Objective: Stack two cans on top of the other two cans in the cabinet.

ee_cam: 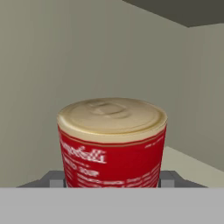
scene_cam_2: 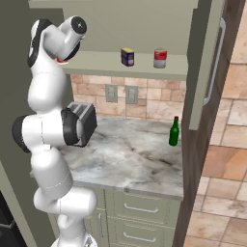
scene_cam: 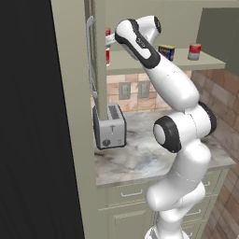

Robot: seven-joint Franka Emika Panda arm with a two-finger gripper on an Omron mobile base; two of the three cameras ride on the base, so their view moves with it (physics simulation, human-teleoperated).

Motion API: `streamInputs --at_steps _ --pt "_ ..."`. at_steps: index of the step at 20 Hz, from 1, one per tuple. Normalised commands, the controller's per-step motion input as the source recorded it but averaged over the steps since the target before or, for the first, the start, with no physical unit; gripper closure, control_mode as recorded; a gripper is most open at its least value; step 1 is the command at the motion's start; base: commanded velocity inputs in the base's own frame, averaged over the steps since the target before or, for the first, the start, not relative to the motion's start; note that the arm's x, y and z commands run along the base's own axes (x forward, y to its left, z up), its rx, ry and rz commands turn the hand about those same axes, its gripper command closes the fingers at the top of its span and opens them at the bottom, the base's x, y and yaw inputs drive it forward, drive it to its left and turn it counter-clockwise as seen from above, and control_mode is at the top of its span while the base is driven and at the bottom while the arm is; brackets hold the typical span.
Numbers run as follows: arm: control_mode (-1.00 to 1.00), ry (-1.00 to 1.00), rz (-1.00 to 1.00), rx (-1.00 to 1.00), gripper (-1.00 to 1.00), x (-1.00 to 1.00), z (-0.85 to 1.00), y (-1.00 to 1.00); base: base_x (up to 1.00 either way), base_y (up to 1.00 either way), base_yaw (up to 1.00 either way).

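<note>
- Gripper [ee_cam: 112, 179] sits low around the small round red can with a pale flat lid and white lettering [ee_cam: 112, 144]; its grey fingers [ee_cam: 53, 178] show on either side of the can's base. Whether they press the can or stand just off it cannot be told.
- Shelf of the large beige-grey wall cabinet [scene_cam_2: 144, 67] carries the task's things: in the left base view, red cans [scene_cam: 108, 44] show at the left end by the open door with the long silver bar handle [scene_cam: 91, 56], largely hidden behind the door.
- Further right on the same shelf stand the squat dark blue tin with a yellow label [scene_cam_2: 127, 56] and the small can with red top and grey body [scene_cam_2: 159, 58], near each other, not touching.
- Judgement: the step is gripping or placing the red can. Keep it upright and centre it over the lower can before letting go.
- Risk: the arm works close to the door edge and neighbouring cans; a sideways sweep could topple them.
</note>
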Motion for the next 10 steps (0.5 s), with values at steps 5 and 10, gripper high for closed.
streamInputs --at_steps 5,10 --pt "-1.0 0.0 0.0 0.0 1.0 0.16 -0.05 0.0 0.0 0.0 0.0" --pt "-1.0 0.0 0.0 0.0 1.0 0.12 -0.05 0.0 0.0 0.0 0.0"
